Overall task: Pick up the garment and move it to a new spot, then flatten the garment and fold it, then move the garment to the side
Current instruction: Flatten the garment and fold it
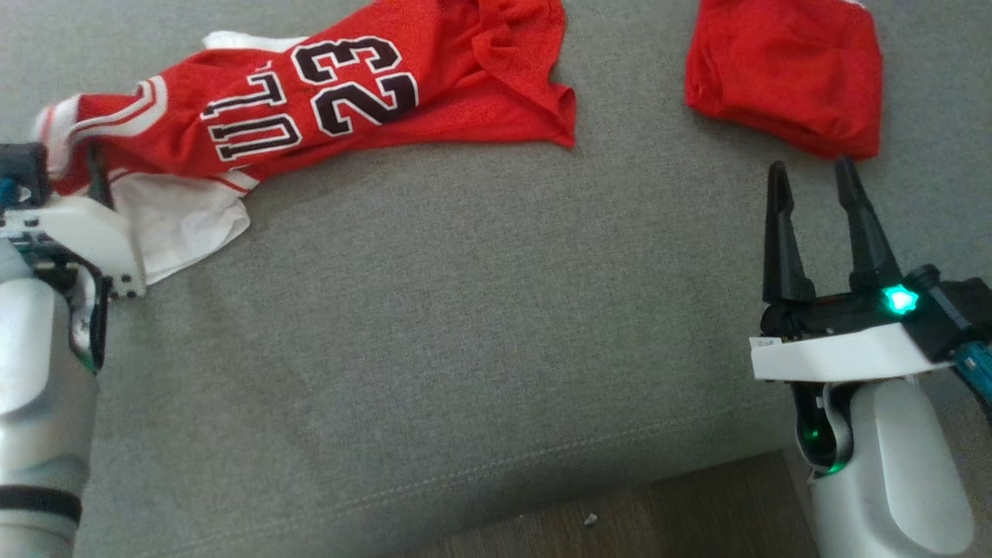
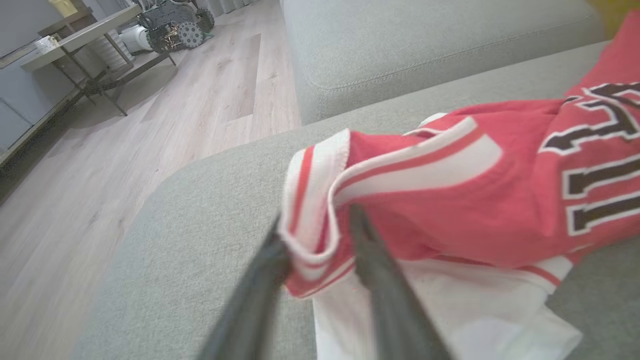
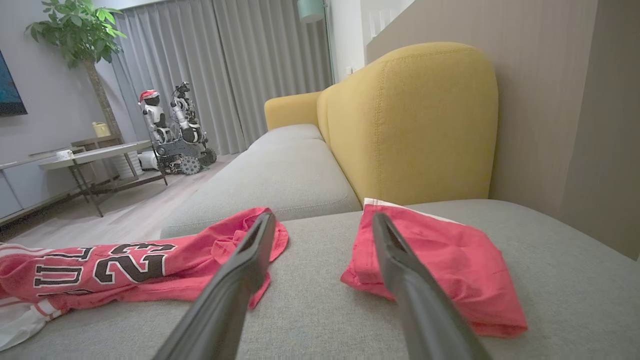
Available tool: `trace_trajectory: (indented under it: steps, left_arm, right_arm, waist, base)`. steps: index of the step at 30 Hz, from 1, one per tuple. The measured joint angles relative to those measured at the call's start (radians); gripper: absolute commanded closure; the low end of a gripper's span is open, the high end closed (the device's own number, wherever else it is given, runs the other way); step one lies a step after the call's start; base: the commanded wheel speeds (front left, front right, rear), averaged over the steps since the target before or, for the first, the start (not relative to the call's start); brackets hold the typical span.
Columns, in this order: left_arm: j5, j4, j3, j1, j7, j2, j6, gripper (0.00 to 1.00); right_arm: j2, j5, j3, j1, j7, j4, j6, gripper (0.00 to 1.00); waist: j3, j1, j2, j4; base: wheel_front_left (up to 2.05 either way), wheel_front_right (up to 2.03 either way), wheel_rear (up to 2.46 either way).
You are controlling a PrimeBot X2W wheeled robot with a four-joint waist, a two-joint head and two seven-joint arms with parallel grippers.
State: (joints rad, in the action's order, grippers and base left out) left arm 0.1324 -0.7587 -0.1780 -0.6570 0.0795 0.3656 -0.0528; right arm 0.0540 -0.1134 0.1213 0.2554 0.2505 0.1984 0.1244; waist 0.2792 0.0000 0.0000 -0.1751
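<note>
Grey woven sofa seat (image 1: 465, 325) beneath it all, broad and flat, with a strip of brown wood floor (image 1: 659, 511) along its near edge. Behind the seat, in the right wrist view, a mustard-yellow backrest (image 3: 415, 125).

Stretched lengthwise over the far left of the seat: red basketball jersey (image 1: 349, 93), number 23 and black white-edged lettering facing up. Rumpled rather than flat, white cloth spilling out from under its left end, right end bunched in loose folds. Well apart from it at the far right, a smaller folded red garment (image 1: 783, 70), with a thin white edge at its back.

Right gripper (image 1: 810, 167) poised over bare grey fabric just short of that folded piece. Jaws wide apart, nothing between them, green light glowing at its base.

Left gripper (image 2: 316, 220) at the jersey's left end, dark fingers (image 2: 380, 280) blurred in the left wrist view. Jaws a little apart, with the red-and-white striped trim (image 2: 310, 190) bunched between them and touching both. Pinched or merely straddled: cannot tell.
</note>
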Motion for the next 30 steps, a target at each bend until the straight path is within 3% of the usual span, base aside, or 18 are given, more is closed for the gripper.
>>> trace_trajectory:
  steps: [6,14,30]
  left_arm:
    - [0.0,-0.053,0.004,-0.071,0.104,-0.013,-0.054,0.0]
    - [0.032,-0.04,0.025,-0.071,0.164,-0.046,-0.052,0.0]
    - [0.154,0.445,0.095,0.402,0.17,-0.249,-0.025,0.0]
  right_arm:
    - [0.0,0.001,0.001,0.002,0.0,0.015,0.0,0.0]
    - [0.0,0.003,0.001,0.004,0.0,0.034,0.0,0.0]
    - [0.0,0.012,-0.021,-0.06,0.0,0.042,0.0,0.0]
  waist:
    - [0.011,0.0,0.0,0.016]
    - [-0.019,0.0,0.0,0.082]
    - [-0.144,0.0,0.0,0.232]
  base:
    - [0.0,0.0,0.0]
    - [0.0,0.0,0.0]
    - [0.0,0.0,0.0]
